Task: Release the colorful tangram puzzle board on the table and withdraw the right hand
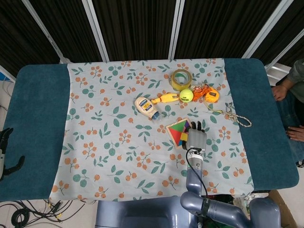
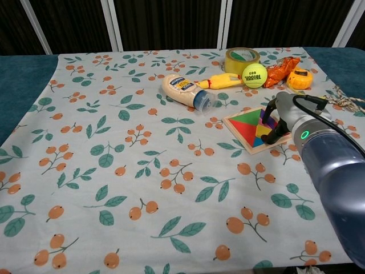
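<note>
The colorful tangram puzzle board [image 1: 177, 130] [image 2: 246, 129] lies flat on the floral cloth, right of centre. My right hand [image 1: 195, 138] [image 2: 283, 113] covers its right edge, with dark fingers curled over that edge and touching the board. The right forearm runs back to the near table edge. At the far left edge of the head view, above the table's left end, my left hand [image 1: 5, 153] hangs with its fingers apart and nothing in it.
Behind the board lie a mayonnaise bottle [image 2: 183, 90], a yellow toy [image 2: 218, 81], a tennis ball [image 2: 254, 75], a tape roll [image 2: 242, 56], an orange packet [image 2: 280, 71] and an orange tape measure [image 2: 299, 79]. A rope [image 1: 235, 118] lies right. A person [image 1: 290, 90] is at the right edge.
</note>
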